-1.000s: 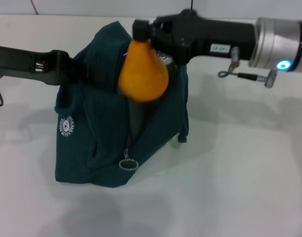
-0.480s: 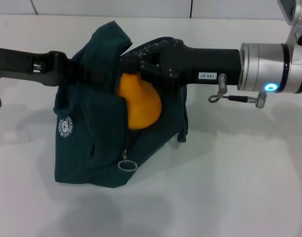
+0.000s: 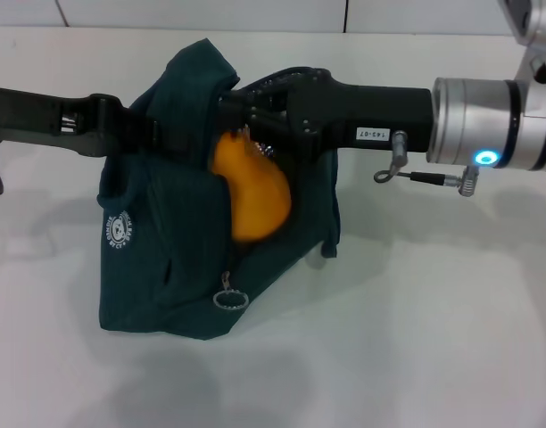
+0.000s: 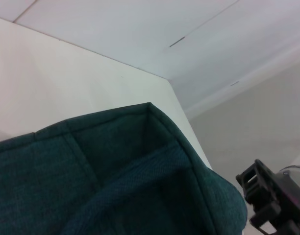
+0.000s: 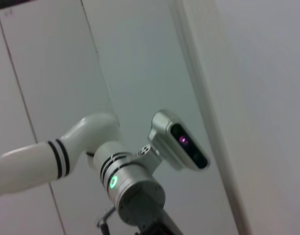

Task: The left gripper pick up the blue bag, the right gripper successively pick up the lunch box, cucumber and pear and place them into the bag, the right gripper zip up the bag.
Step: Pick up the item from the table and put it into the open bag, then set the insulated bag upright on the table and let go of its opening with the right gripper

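The blue bag stands on the white table, its upper edge held up by my left gripper, which is shut on the fabric at the bag's left side. The orange-yellow pear sits in the bag's open mouth, partly below the rim. My right gripper is directly over the pear's top, reaching in from the right. The zipper's ring pull hangs low at the front. In the left wrist view the bag's teal fabric fills the lower part of the picture. The lunch box and cucumber are hidden.
The white table spreads around the bag. A small cable with a metal plug dangles under my right forearm. The right wrist view shows only the wall and the robot's other arm with its wrist camera.
My right arm lowered the pear from above the bag into its mouth. In the last half second the arm moved slightly and the pear tilted and settled slightly lower.
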Tool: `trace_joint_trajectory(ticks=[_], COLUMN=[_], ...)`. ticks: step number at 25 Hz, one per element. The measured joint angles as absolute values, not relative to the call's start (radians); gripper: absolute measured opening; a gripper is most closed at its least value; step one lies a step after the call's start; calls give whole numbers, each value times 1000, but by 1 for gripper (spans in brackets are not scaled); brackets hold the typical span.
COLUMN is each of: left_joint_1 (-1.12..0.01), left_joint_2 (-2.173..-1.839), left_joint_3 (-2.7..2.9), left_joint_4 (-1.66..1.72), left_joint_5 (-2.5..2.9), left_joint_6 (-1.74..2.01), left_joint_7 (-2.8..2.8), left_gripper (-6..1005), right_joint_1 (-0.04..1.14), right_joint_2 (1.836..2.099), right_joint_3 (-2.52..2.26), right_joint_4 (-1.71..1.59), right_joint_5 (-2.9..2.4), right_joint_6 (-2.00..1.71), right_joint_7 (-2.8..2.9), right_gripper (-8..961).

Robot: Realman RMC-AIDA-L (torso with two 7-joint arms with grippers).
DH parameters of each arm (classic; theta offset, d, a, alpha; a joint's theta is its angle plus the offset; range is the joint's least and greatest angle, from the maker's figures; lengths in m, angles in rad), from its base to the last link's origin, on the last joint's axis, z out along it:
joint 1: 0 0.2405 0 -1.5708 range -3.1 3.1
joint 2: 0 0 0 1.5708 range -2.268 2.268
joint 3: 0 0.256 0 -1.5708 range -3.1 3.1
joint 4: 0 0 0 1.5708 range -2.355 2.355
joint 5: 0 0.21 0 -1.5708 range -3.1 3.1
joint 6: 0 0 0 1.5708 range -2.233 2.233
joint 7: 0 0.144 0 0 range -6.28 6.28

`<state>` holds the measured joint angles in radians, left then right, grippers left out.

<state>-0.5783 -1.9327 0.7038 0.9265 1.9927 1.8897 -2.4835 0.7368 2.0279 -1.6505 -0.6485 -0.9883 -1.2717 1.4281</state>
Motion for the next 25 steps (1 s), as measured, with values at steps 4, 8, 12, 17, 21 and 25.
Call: trace_joint_trajectory(ticks=[4,8,12,17,21,25], left_joint_1=[-578,-578,-577,-568,-575,-577], left_joint_2=[-1933,-1932,-1931,-1930,-1929,-1931], left_joint_3=[703,702,699,699,701,702], left_joint_4=[926,926,926,926,926,927], left_joint_5=[1993,1993,1993,1988,1988,1986], left_joint_6=[1890,1890,1890,1891,1891,1891], left_joint_7=[-2483,-2483,-2483,-2481,-2480,-2478], left_gripper=[39,39,39,39,40,40], right_joint_1=[706,684,627,505,474,496], right_joint_2=[2028,2026,2021,2014,2009,2004], right_joint_3=[-1644,-1632,-1627,-1535,-1448,-1410], right_joint_4=[-653,-656,-659,-630,-525,-380], right_joint_5=[-947,-936,-872,-802,-801,-801], right_joint_6=[-1275,-1276,-1280,-1323,-1369,-1433], right_joint_7=[1418,1415,1414,1487,1642,1768], right_gripper=[129,254,383,560,705,777])
